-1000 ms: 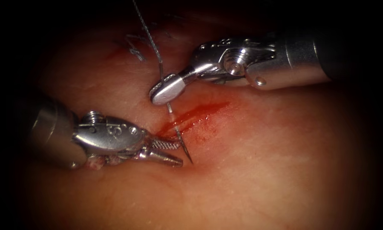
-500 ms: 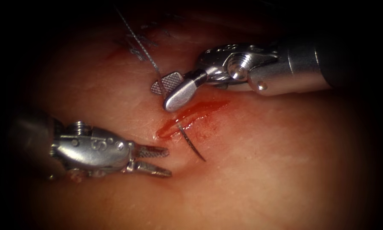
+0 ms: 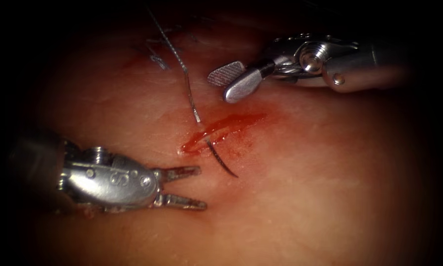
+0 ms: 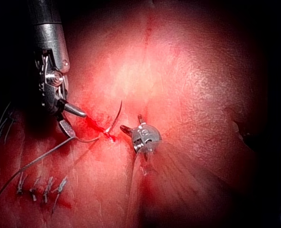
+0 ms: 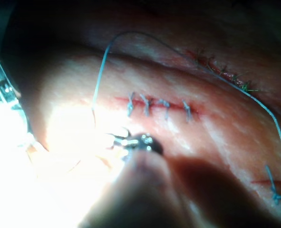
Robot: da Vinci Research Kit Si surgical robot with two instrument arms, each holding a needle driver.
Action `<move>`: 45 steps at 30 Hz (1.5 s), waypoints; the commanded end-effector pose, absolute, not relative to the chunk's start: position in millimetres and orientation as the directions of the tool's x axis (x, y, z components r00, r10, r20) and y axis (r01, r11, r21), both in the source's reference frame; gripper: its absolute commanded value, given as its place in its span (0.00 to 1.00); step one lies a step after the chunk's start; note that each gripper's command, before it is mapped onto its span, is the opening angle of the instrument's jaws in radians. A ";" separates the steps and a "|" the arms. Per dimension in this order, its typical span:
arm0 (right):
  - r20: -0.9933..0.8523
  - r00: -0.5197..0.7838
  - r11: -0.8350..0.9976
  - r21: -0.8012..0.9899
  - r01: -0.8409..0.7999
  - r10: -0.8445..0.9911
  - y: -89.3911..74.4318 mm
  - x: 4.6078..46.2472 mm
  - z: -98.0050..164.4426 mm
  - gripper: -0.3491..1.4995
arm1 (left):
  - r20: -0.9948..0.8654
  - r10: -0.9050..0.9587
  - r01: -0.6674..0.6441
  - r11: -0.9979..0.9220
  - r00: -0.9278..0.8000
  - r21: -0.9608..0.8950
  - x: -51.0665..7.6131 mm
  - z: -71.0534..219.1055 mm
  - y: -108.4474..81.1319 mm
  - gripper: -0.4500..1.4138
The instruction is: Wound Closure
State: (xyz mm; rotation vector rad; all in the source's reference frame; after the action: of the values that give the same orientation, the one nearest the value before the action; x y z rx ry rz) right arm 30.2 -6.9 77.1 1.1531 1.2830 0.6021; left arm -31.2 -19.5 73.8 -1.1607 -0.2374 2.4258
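Needle (image 3: 221, 160) lodged in cut (image 3: 221, 129) | both end effectors empty, agape

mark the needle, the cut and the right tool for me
needle (image 3: 221, 161), endoscope view: on the dark curved part sticking out of the tissue, held by neither tool.
cut (image 3: 231, 125), endoscope view: on its red middle.
right tool (image 3: 228, 81), endoscope view: midway between its open, empty jaw tips.

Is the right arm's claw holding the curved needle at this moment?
No: the right arm's silver claw is open and empty, apart from the dark curved steel needle lodged in the tissue's red cut.
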 end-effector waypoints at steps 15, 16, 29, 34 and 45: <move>-0.409 0.205 0.377 0.909 0.180 0.889 -7.0 28.7 77.8 0.74 | -0.724 0.324 -0.326 -0.934 -0.609 -0.144 -34.6 75.0 -18.1 0.45; -0.410 0.205 0.377 0.909 0.180 0.889 -7.0 28.6 77.8 0.74 | -0.724 0.320 -0.326 -0.935 -0.611 -0.139 -34.7 75.1 -18.0 0.45; -0.418 0.193 0.385 0.904 0.187 0.888 -7.1 28.7 77.7 0.71 | -0.723 0.297 -0.320 -0.941 -0.623 -0.111 -35.5 77.2 -16.6 0.10; -0.423 0.192 0.390 0.901 0.189 0.885 -7.2 28.5 77.6 0.70 | -0.723 0.320 -0.332 -0.934 -0.612 -0.132 -35.2 76.7 -17.2 0.00; -0.454 0.190 0.418 0.886 0.203 0.870 -8.3 27.7 76.4 0.76 | -0.697 0.527 -0.359 -0.848 -0.487 -0.390 -34.7 73.0 -19.2 0.00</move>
State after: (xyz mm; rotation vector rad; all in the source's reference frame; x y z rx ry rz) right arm 27.0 -8.0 75.9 1.0728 1.3261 0.6294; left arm -34.4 -18.8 72.0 -1.1840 -0.2855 2.3087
